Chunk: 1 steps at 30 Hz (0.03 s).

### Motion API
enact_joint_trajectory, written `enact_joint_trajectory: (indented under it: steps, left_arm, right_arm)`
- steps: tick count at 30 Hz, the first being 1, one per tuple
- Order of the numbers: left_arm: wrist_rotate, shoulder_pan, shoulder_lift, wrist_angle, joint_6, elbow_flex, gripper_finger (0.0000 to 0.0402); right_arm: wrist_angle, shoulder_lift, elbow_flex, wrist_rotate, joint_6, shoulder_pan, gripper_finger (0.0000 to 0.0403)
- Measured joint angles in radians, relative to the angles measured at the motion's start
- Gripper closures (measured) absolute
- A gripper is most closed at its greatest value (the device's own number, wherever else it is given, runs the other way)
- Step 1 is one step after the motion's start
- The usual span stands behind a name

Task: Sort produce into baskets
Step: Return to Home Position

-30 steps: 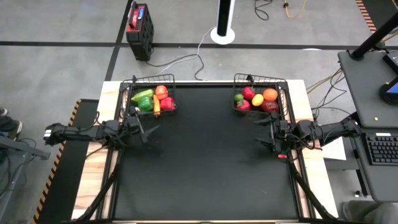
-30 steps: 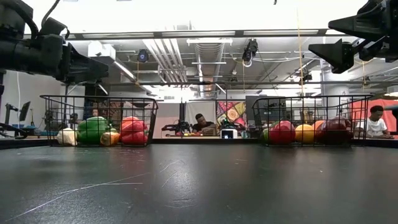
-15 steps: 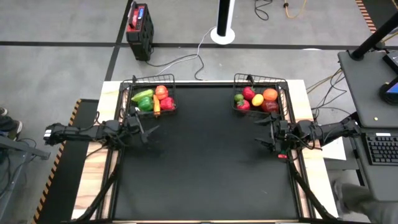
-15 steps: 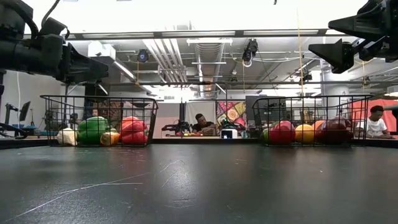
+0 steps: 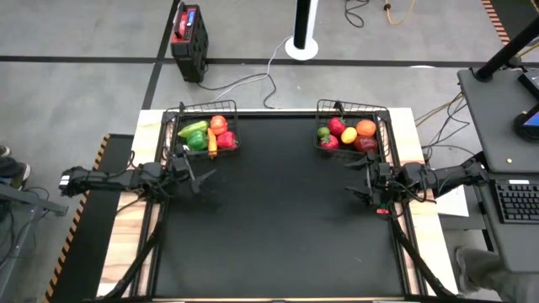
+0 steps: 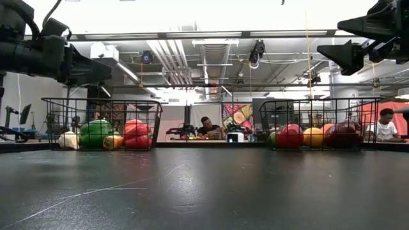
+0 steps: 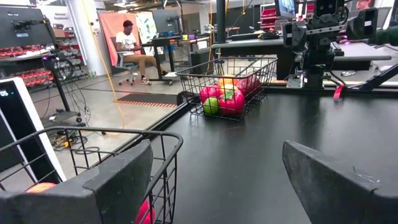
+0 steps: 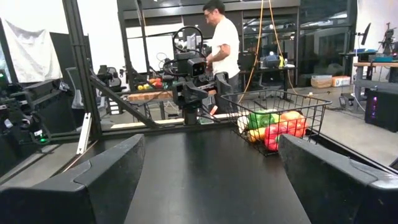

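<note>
Two dark wire baskets stand at the table's far edge. The left basket (image 5: 202, 130) holds green, orange and red produce (image 5: 208, 135), plus a white piece (image 6: 68, 140). The right basket (image 5: 352, 128) holds red, orange, yellow and green produce (image 5: 347, 133). My left gripper (image 5: 202, 182) hovers open and level by the table's left edge, just nearer than the left basket. My right gripper (image 5: 352, 181) hovers open by the right edge, nearer than the right basket. Nothing lies between either pair of fingers (image 7: 118, 180) (image 8: 106, 174).
The black tabletop (image 5: 278, 227) stretches between the two arms and toward the near edge. Each wrist view shows the other arm across the table (image 7: 311, 37) (image 8: 193, 74). People sit and stand in the room beyond (image 6: 206, 126) (image 8: 221, 37). A desk with a keyboard (image 5: 514, 202) stands to the right.
</note>
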<state>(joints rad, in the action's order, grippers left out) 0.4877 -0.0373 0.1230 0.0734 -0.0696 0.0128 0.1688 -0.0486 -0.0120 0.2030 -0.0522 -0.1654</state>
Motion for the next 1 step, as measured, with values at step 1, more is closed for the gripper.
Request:
enact_joint_trajectory:
  steps: [1]
  left_arm:
    - [0.000, 0.000, 0.000, 0.000, 0.000, 0.000, 0.0063]
  right_arm:
    - [0.000, 0.000, 0.000, 0.000, 0.000, 0.000, 0.0044]
